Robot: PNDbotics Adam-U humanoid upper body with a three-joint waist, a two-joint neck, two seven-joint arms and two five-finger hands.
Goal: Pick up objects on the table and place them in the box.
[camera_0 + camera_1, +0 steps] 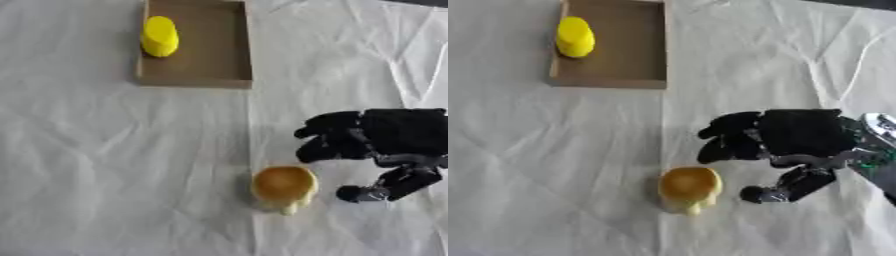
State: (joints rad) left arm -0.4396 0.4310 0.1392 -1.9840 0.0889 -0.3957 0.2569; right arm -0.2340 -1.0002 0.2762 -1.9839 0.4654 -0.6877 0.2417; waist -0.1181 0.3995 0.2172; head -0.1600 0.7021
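Observation:
A round golden-brown bun-like object [283,188] with a pale yellow base lies on the white cloth near the front. My right hand [794,135] hovers just to its right and slightly behind, fingers spread toward it and thumb [785,189] lowered beside it, not touching. The hand holds nothing. A shallow brown cardboard box [207,60] sits at the back, left of centre. A yellow rounded object [160,36] rests inside the box against its left wall. My left hand shows in neither view.
A wrinkled white cloth [105,165] covers the whole table. A crease runs from the box's right corner down past the bun. A dark strip [859,4] shows at the far right corner.

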